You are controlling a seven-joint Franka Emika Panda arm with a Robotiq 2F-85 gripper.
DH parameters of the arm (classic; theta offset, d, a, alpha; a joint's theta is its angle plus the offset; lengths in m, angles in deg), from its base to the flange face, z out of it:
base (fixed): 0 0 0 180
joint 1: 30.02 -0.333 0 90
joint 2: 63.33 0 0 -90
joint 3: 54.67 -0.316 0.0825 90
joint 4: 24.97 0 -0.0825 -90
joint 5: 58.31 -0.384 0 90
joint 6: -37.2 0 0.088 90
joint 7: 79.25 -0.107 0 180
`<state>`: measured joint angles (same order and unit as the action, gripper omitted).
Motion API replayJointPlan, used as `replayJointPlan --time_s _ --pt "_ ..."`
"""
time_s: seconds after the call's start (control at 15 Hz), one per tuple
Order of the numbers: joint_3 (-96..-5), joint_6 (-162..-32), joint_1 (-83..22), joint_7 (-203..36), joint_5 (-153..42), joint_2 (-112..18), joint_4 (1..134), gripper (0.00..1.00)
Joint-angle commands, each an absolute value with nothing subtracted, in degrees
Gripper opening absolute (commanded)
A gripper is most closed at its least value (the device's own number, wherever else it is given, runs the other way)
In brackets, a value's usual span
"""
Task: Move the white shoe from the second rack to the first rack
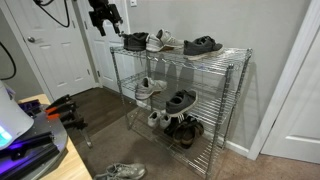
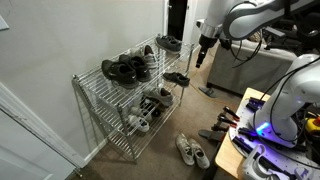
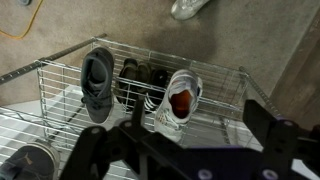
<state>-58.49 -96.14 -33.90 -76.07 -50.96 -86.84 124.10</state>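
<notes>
The white shoe [image 3: 178, 100] lay on a shiny wire shelf [image 3: 45, 100]. The black claw [image 1: 104, 20] hung open and empty, blurry up close.

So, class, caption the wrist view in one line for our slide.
Gripper above the chrome wire-grid top rack, dark grey shoe beside a low white lace-up sneaker.
</notes>
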Motion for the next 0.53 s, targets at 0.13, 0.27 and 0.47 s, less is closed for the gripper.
replayJointPlan --time_s 0.13,0.27,0.47 --pt "-58.26 -106.56 -30.38 -77.60 -44.84 -75.35 122.09 1.00" --pt "-57.16 -106.56 -30.16 -75.81 -45.53 -71.80 120.74 1.00" --pt "-55.88 -108.82 -29.72 -75.95 -45.32 -67.12 118.52 1.00"
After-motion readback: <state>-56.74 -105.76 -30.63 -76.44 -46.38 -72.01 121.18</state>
